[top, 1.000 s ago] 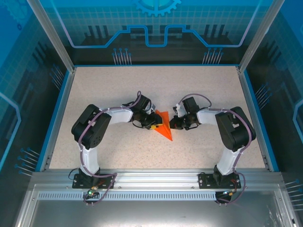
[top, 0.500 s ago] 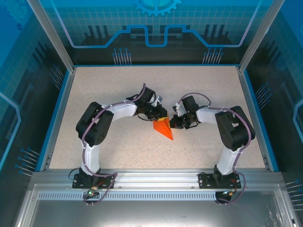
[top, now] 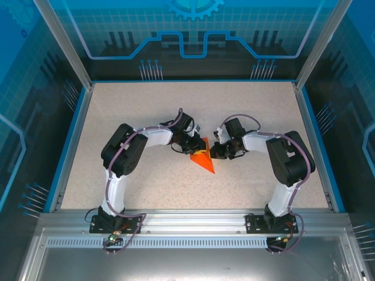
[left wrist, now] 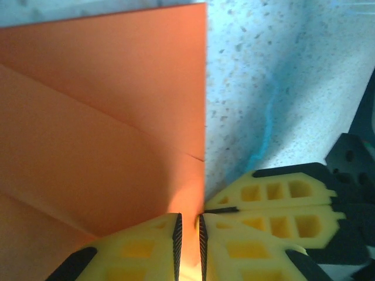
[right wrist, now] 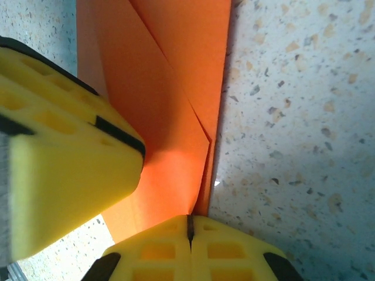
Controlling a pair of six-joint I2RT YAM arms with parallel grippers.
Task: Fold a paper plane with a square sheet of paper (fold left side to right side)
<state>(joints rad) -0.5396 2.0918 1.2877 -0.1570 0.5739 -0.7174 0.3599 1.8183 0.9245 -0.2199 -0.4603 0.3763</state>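
In the top view the paper plane (top: 204, 160) lies on the speckled table (top: 129, 111) just below the centre of the frame. It is a creased orange wedge with its tip pointing down and right.

My left gripper (left wrist: 188, 225) has its jaws at a thin slit with orange showing in the gap, so I read it as pinching the paper at its right-hand edge. My right gripper (right wrist: 188, 227) has its jaws pressed together. The paper's edge runs straight into the seam, so I judge it nips that edge too, just beside the left fingers. Both sit at the wide end of the wedge.

To carry the left side onto the right cleanly, I would:
- Keep 1 gripper as the anchor and move only the other.
- Stay low over the table and bring the 2 edges level before pressing the crease.
- Avoid pulling the grippers apart, since paper this thin would likely tear or skew.
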